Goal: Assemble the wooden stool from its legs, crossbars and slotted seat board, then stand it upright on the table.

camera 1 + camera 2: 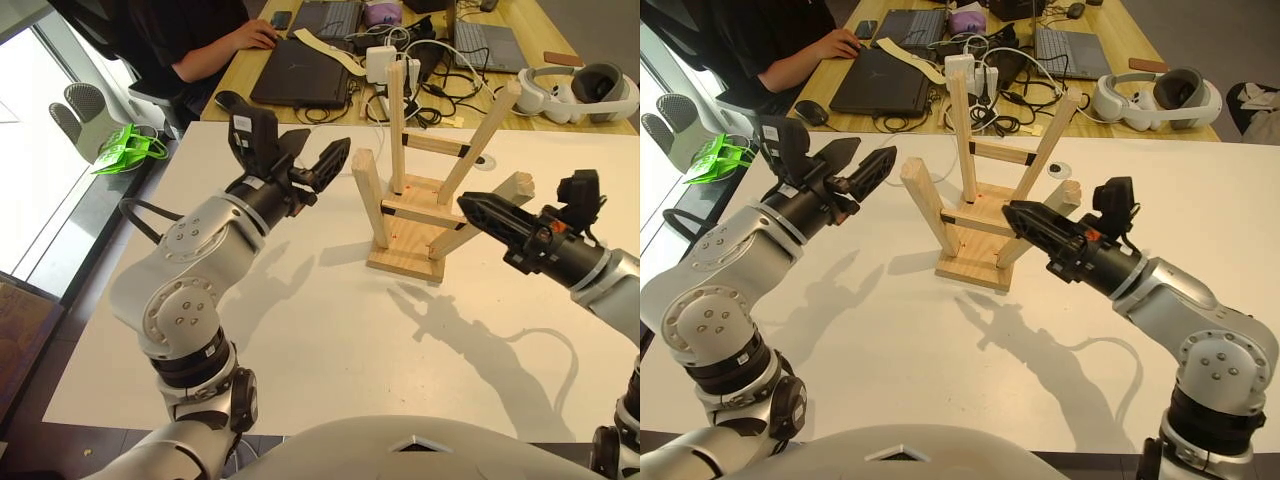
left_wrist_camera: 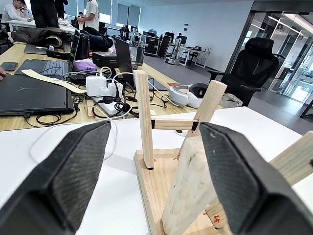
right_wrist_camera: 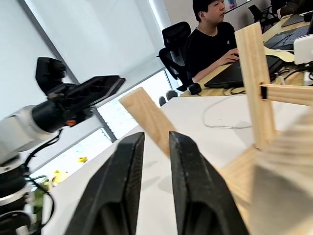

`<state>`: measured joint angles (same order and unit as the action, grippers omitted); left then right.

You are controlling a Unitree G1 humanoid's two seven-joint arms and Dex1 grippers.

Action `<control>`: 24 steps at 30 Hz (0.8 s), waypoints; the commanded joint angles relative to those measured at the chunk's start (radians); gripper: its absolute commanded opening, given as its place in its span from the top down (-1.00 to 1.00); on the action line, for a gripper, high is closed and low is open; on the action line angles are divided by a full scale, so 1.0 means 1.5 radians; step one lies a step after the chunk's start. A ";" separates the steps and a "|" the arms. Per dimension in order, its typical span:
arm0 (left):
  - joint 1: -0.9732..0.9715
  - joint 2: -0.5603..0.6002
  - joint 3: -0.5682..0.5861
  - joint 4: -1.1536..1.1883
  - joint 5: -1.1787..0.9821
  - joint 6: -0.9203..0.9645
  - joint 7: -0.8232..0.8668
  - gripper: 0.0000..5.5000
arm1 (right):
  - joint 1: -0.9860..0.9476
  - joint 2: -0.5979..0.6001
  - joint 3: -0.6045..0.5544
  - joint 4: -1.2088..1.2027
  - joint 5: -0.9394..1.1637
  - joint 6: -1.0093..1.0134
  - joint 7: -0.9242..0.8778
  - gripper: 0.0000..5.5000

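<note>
The wooden stool (image 1: pixel 405 262) rests upside down on the white table (image 1: pixel 300 340), seat board flat and legs pointing up. Crossbars (image 1: pixel 435 146) join the legs. My left gripper (image 1: pixel 318 160) hovers open just left of the nearest leg (image 1: pixel 370 196); in the left wrist view its fingers (image 2: pixel 73 176) stand wide apart with that leg (image 2: pixel 188 191) ahead between them. My right gripper (image 1: pixel 470 207) is closing with nothing in it. Its tip lies against or just beside the right front leg (image 1: pixel 500 200) and lower crossbar (image 1: pixel 420 212); I cannot tell whether it touches.
Behind the white table a wooden desk holds laptops (image 1: pixel 300 75), a white charger with cables (image 1: pixel 382 62) and a headset (image 1: pixel 585 90); a person sits there with a hand resting on the desk. The table's left edge drops toward a green bag (image 1: pixel 125 150) on a chair. Open tabletop lies in front of the stool.
</note>
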<state>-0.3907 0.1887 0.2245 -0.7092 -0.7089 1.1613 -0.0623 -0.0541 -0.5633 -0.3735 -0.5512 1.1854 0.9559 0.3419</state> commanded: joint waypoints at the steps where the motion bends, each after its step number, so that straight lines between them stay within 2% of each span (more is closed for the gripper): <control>1: -0.015 -0.006 0.014 0.005 -0.015 0.002 0.013 -0.23 | 0.008 -0.034 0.045 0.055 -0.159 -0.067 -0.007 0.91; 3: -0.013 -0.006 0.014 0.006 -0.019 0.001 0.017 -0.23 | 0.001 -0.036 0.073 0.076 -0.227 -0.106 -0.005 0.99; 8: -0.007 -0.005 0.008 0.005 -0.023 -0.004 0.027 -0.23 | -0.036 -0.014 0.115 0.101 -0.314 -0.169 0.006 0.99; 24: 0.000 -0.007 -0.005 0.010 -0.019 -0.023 0.046 -0.23 | -0.112 0.017 0.135 0.270 -0.505 -0.280 -0.016 0.99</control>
<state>-0.3969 0.1799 0.2234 -0.6945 -0.7386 1.1282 -0.0025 -0.1926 -0.5479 -0.1621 -0.1644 0.4425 0.5441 0.3301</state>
